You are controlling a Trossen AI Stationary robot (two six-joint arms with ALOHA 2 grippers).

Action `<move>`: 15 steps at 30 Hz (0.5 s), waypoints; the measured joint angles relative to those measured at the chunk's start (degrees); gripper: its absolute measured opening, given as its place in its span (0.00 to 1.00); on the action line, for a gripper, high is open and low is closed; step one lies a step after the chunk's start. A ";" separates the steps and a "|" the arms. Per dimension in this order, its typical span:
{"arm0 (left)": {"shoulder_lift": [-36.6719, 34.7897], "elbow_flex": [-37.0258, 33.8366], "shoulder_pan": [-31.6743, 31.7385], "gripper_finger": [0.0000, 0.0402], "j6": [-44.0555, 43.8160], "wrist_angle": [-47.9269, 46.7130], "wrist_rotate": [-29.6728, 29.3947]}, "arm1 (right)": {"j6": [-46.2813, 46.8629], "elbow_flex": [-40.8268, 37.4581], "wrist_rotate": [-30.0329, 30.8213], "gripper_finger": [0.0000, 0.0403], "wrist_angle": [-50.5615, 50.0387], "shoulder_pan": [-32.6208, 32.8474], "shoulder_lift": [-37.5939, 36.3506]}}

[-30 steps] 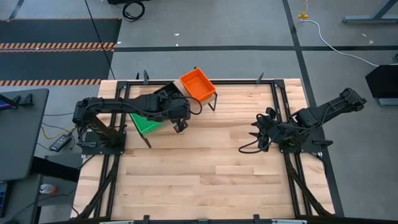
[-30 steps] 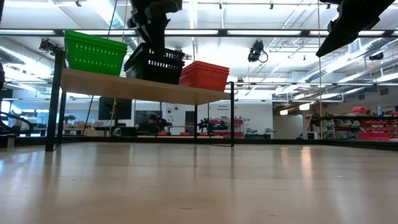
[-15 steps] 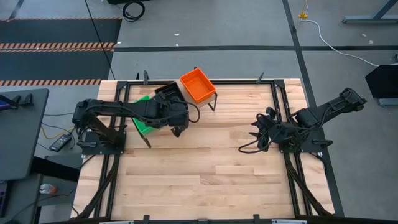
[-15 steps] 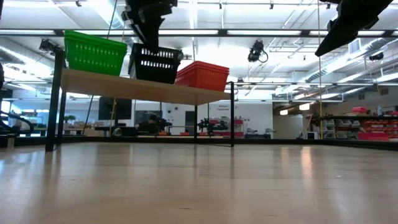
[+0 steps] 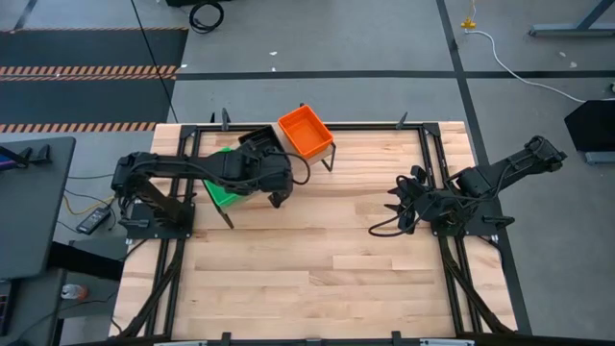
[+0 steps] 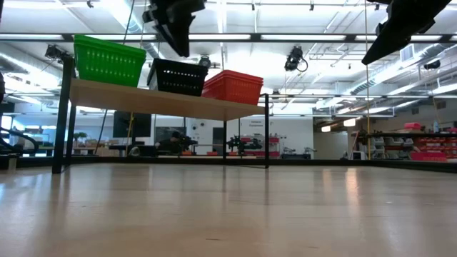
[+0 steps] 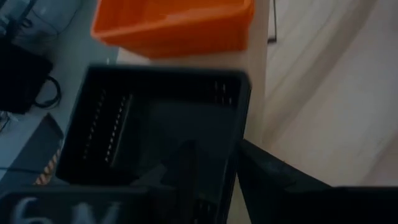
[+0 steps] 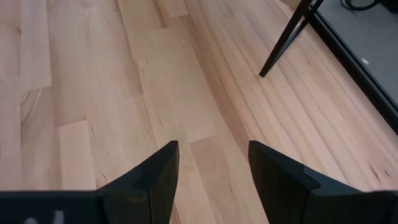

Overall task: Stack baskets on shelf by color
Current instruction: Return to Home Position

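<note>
while the left arm reaches across the shelf [image 6: 143, 100], the green baskets [image 6: 108, 61] sit at the board's left end, to the left of the left pincer [image 6: 175, 25] and lower than it. from above, a bit of green [image 5: 226, 192] shows beside that arm, the rest hidden under it. next along the board come the black baskets [image 6: 177, 77], in the middle of the shelf; the left pincer hangs just above them and clear of their rim. its wrist camera looks down into the black stack [image 7: 143, 118], and the left pincer [image 7: 214, 152] shows its two dark fingers spread apart with nothing gripped, so it is released. i cannot tell how many baskets are nested in any one pile. on the right of this pincer, just beside the black ones, the orange baskets [image 6: 233, 87] fill the shelf's right end; seen from above the orange stack [image 5: 306, 132] lies beyond the left pincer [image 5: 276, 195], on the far side of it. pale shelf wood [image 7: 255, 93] shows beside the black rim. farther right, well apart from the shelf, the right pincer [image 5: 396, 202] waits high over the tabletop [image 5: 317, 250]. its fingers [image 8: 158, 168] stand parted, the right pincer [image 8: 211, 146] loose and empty, with only bare planks [image 8: 93, 93] ahead of it.
</note>
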 joint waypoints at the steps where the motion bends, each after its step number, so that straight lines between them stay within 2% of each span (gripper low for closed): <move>1: -0.03 0.03 -0.03 0.30 -0.01 1.00 -0.50 | 0.02 0.00 0.00 0.50 -0.02 0.00 0.00; 8: -0.45 0.03 -1.18 0.30 0.32 6.41 1.10 | 0.00 0.00 -0.02 0.50 -0.07 0.00 0.00; 15: -0.45 0.03 -7.35 0.29 0.19 11.93 1.35 | 0.00 0.00 -0.53 0.50 -0.31 0.00 0.00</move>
